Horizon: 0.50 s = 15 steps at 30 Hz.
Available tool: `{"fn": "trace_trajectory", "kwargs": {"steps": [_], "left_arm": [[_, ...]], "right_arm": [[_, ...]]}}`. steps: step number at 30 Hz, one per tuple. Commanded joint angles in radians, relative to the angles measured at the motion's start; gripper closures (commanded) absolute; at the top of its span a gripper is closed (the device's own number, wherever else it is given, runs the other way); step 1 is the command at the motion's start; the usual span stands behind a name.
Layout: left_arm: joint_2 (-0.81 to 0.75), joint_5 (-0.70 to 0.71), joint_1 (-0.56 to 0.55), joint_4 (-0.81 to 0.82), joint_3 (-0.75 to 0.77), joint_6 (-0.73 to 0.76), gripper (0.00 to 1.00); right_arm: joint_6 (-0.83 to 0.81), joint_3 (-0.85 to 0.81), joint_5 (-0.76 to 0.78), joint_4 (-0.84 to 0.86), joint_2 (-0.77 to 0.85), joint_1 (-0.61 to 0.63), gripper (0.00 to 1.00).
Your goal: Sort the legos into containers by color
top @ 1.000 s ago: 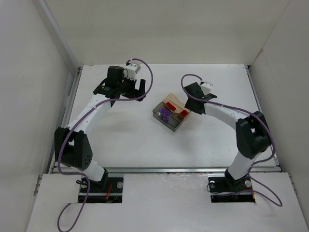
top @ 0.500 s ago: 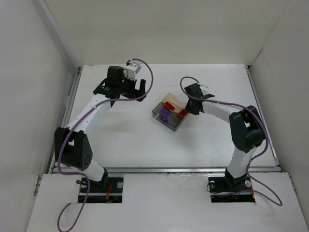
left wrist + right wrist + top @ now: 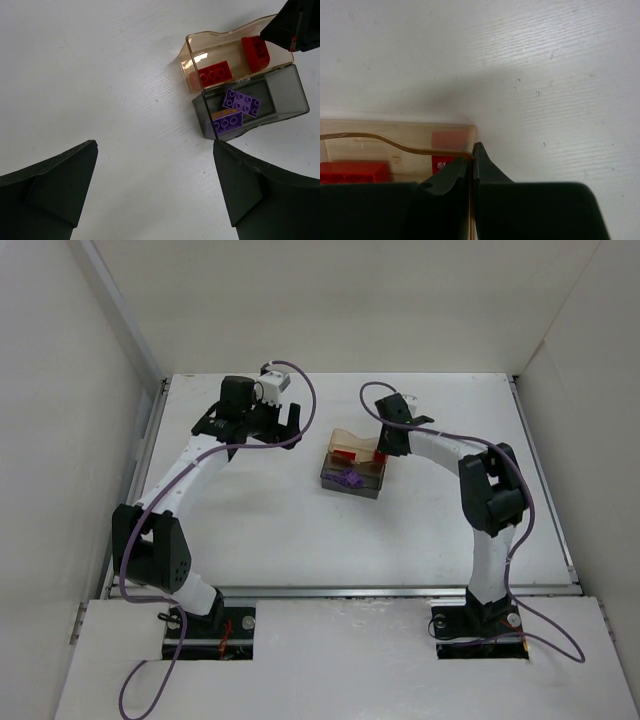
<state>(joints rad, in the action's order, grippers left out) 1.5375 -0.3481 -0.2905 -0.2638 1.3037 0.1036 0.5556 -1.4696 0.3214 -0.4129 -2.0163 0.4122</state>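
Note:
The two joined containers sit mid-table: an amber tray point(image 3: 345, 439) holding two red legos point(image 3: 215, 74) point(image 3: 256, 52), and a smoky grey tray point(image 3: 340, 485) holding two purple legos point(image 3: 241, 102) point(image 3: 227, 122). My right gripper point(image 3: 385, 452) is shut on the amber tray's end wall point(image 3: 470, 135), one finger inside and one outside. A red lego point(image 3: 352, 171) shows through that wall. My left gripper point(image 3: 154, 145) hangs open over bare table, left of the trays, with nothing between its fingers.
White walls enclose the table on three sides. The right arm's purple cable point(image 3: 455, 465) loops over the table to the right of the trays. The left arm point(image 3: 190, 470) reaches along the table's left side.
My right gripper has closed on the amber tray's wall and swung down and toward the back of the table. The joined trays have turned from a diagonal to nearly square with the table. The left arm has stayed still.

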Motion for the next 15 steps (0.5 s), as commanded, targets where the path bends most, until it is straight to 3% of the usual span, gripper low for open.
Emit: {"fn": "trace_trajectory", "kwargs": {"steps": [1, 8, 15], "left_arm": [[-0.059, -0.015, 0.005, 0.034, -0.010, 0.007, 0.00], [-0.068, -0.015, 0.005, 0.043, -0.020, 0.007, 0.00], [-0.077, -0.015, 0.005, 0.043, -0.029, 0.007, 0.00]], "right_arm": [[-0.084, -0.023, 0.022, 0.029, -0.012, 0.000, 1.00], [-0.339, -0.029, -0.070, 0.168, 0.008, 0.037, 0.98], [-0.338, -0.104, -0.114, 0.106, -0.039, 0.027, 0.90]]}}
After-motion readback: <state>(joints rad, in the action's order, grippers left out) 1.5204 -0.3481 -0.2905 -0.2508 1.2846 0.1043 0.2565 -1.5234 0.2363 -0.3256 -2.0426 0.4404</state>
